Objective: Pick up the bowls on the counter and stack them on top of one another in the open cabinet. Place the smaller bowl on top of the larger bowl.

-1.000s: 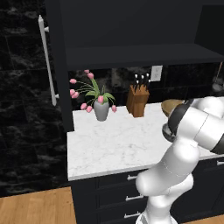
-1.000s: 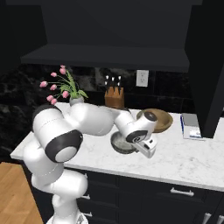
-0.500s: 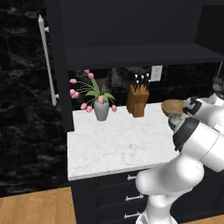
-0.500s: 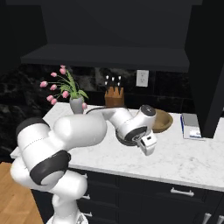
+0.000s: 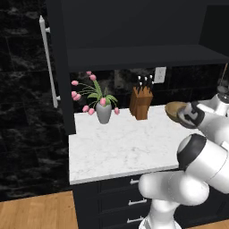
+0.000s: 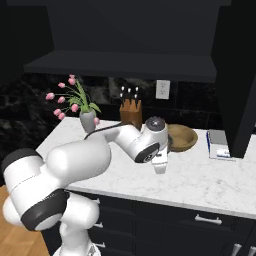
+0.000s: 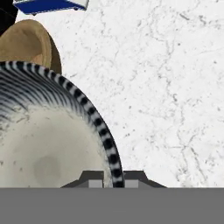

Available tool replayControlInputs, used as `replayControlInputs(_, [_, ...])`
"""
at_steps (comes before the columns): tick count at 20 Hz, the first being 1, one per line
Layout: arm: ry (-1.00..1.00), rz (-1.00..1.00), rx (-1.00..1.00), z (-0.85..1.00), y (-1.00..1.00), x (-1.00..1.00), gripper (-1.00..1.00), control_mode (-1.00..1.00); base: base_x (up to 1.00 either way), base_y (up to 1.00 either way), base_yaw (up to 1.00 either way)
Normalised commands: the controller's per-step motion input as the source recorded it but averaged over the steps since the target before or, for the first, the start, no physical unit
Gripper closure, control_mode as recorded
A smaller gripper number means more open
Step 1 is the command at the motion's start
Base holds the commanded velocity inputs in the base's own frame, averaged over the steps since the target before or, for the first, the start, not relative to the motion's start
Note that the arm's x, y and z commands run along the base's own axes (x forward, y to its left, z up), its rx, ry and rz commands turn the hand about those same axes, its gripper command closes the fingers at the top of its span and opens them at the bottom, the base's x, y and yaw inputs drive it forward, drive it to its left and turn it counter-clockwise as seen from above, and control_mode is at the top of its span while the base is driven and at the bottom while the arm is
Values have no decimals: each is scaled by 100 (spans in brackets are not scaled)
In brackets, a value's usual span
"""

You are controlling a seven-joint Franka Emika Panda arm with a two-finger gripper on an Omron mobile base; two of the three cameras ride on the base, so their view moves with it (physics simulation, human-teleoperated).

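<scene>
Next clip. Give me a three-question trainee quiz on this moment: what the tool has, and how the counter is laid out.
1. True or false: the tool is shut on the rim of the small bowl.
2. Which stands between the vase and the wooden bowl along the back of the counter? A) blue-edged box B) knife block C) kettle
3. Fill in: the shelf of the open cabinet holds ___ bowls so far.

Key: 1 true, its tips sit either side of the striped rim. 2 B, the knife block. 3 no.
</scene>
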Motion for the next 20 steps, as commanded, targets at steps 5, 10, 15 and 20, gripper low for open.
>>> replayControlInputs(5, [-3, -4, 5, 14, -42, 23, 100, -100, 0, 0, 0])
replayControlInputs(10, [-1, -1, 7, 14, -50, 39, 100, -100, 0, 0, 0])
replayControlInputs(15, [-5, 0, 11, 1, -35, 42, 100, -100, 0, 0, 0])
replayControlInputs(20, [-3, 0, 11, 0, -4, 63, 100, -100, 0, 0, 0])
